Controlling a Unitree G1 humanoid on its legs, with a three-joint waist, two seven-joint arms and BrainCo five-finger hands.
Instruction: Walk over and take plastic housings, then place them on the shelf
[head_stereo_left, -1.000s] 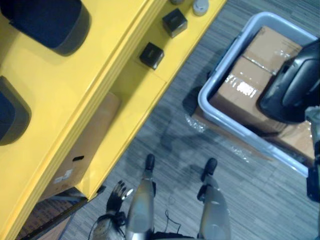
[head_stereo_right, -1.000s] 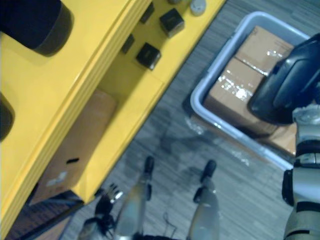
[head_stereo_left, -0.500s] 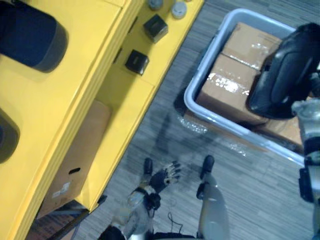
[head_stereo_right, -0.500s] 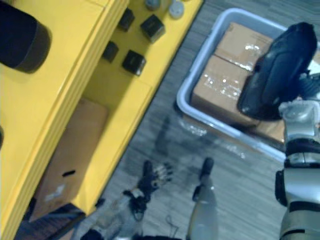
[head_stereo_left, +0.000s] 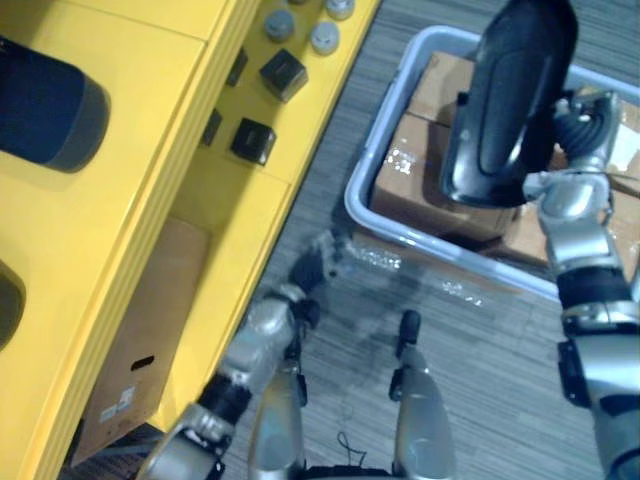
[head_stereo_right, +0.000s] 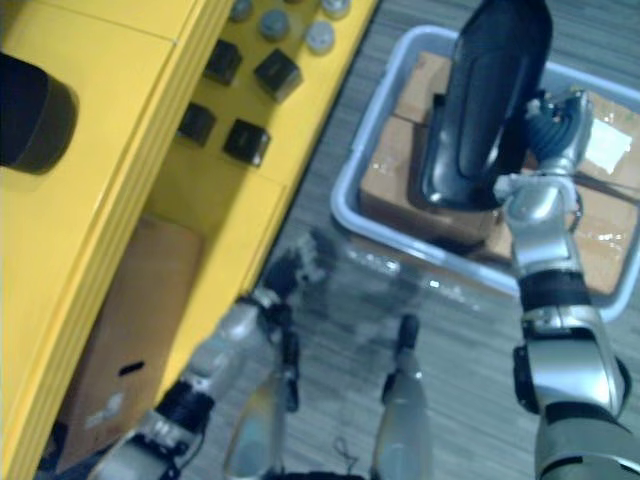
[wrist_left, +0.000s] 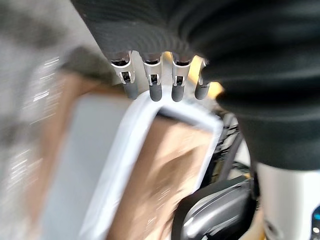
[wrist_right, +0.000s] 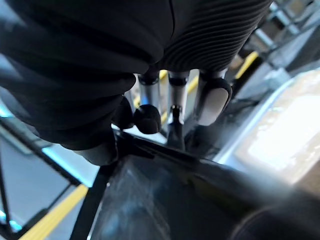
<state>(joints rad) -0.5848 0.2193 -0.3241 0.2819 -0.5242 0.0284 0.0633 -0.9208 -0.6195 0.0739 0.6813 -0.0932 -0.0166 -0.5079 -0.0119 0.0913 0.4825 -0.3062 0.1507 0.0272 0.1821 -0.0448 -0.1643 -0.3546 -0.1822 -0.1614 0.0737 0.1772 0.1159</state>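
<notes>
One right hand (head_stereo_left: 578, 128) is clenched on a large glossy black plastic housing (head_stereo_left: 510, 95). It now holds the housing upright above the pale blue plastic bin (head_stereo_left: 352, 200); half a second ago the housing hung lower and further right. The left hand (head_stereo_left: 315, 265), fingers straight and released, has risen from beside the legs towards the bin's near corner. The bin holds taped brown cardboard boxes (head_stereo_left: 420, 185). The yellow shelf (head_stereo_left: 130, 190) carries two dark housings (head_stereo_left: 45, 118) on its top level and four small black cubes (head_stereo_right: 245, 141) on a lower one.
</notes>
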